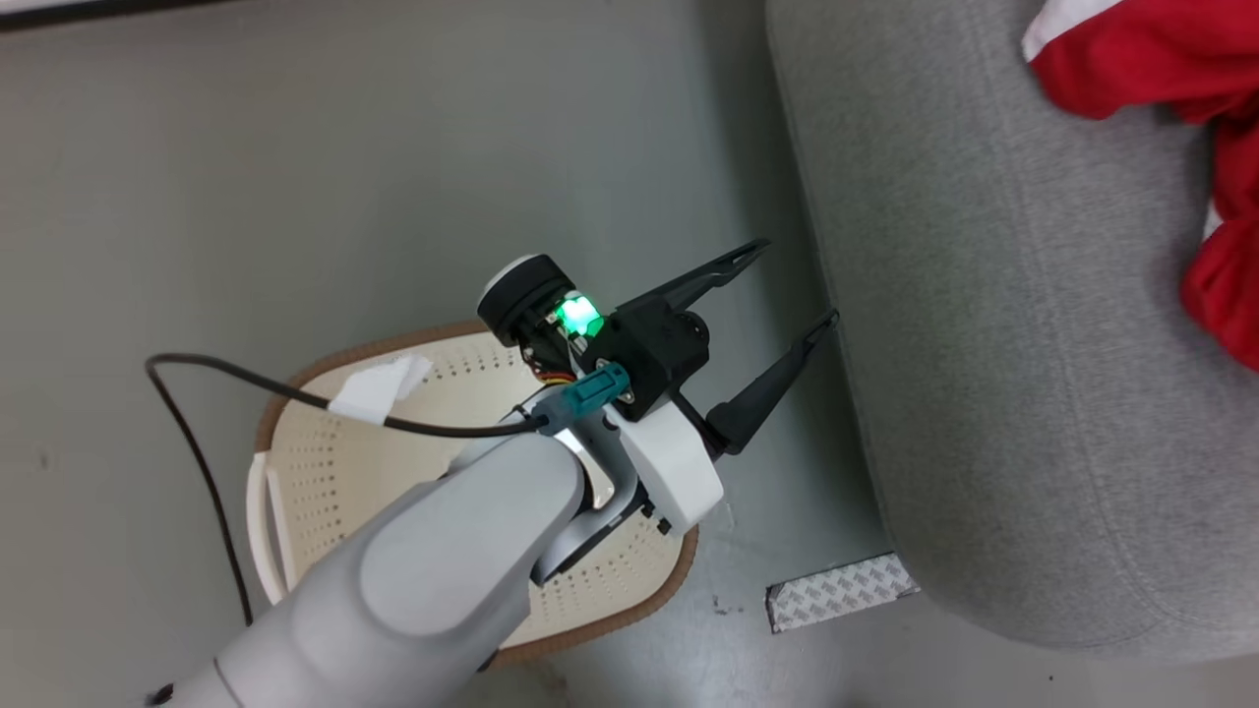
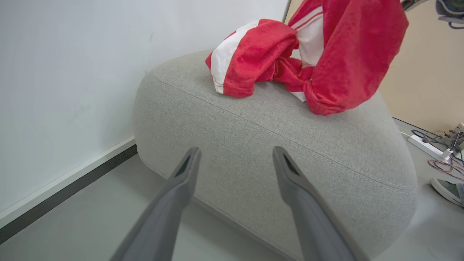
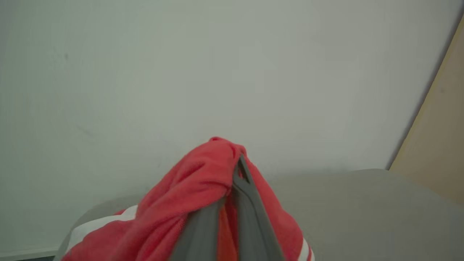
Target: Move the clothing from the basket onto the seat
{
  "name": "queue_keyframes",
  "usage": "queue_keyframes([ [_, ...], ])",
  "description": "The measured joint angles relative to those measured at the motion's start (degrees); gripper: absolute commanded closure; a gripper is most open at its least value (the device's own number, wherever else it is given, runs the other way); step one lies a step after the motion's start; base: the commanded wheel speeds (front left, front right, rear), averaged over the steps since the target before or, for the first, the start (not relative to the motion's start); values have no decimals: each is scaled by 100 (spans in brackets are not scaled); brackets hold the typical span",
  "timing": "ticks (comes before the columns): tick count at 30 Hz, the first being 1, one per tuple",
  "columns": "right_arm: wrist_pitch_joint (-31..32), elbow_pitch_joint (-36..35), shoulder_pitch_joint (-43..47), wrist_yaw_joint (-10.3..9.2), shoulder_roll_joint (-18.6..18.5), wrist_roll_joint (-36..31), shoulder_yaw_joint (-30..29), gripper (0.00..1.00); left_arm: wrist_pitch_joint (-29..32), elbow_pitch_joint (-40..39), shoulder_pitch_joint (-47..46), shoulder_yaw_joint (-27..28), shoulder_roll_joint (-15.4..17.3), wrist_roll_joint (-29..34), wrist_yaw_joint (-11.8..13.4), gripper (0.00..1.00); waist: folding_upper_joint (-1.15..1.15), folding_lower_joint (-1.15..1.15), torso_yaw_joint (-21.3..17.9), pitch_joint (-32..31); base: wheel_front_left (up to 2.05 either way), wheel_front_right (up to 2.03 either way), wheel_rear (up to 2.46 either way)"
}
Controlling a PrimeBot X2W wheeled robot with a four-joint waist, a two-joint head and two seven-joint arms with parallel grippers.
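1 seat point(image 1: 984, 344): grey, just ahead of L gripper point(image 1: 797, 281) tips, not touching. 1 basket point(image 1: 325, 462): on floor, below & behind L gripper, under its forearm. Red/white clothing point(image 2: 253, 61): on seat top, beyond L gripper tips; one lump lying, one part hanging up. 1 or 2 pcs, can't tell. L gripper: fingers wide apart. R gripper point(image 3: 237, 174): fingers pinched together on red clothing, above seat. 1 tape patch point(image 1: 841, 590): on floor by seat edge, near L gripper.

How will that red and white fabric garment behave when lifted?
Likely floppy: the red and white fabric garment droops in folds from the right gripper. Probably light: one pinch holds it. Unlikely to slide, slumped on the grey fabric sofa.
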Motion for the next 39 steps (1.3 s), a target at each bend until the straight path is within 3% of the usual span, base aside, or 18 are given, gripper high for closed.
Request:
queue_keyframes([
  [11,536,1421,-221,0,-175,788,709,100,-125,115,-188,-10,-103,7,-10,0,0,0,288,461,0,0,0],
  [17,1519,2002,-377,0,-349,1263,1201,100,-261,246,-232,1,-163,-9,-11,0,0,0,435,499,0,0,0],
  [26,2139,2342,-579,0,-566,1494,1633,100,-453,460,-207,-2,-281,-111,-9,0,0,-1,514,225,0,0,0],
  [27,2152,2382,-590,0,-568,1500,1662,82,-457,480,-203,-5,-296,-122,-9,0,0,-1,511,184,0,0,0],
  [28,2161,2414,-591,0,-570,1501,1695,53,-469,503,-198,-7,-305,-127,-9,0,0,-1,505,142,0,0,0],
  [29,2163,2435,-591,0,-565,1501,1736,0,-498,532,-190,-8,-311,-141,-9,0,0,-1,497,96,0,0,0],
  [39,2336,2448,-502,0,-659,1558,2263,0,-626,786,103,32,-360,-308,12,0,0,-2,349,-620,0,0,0],
])
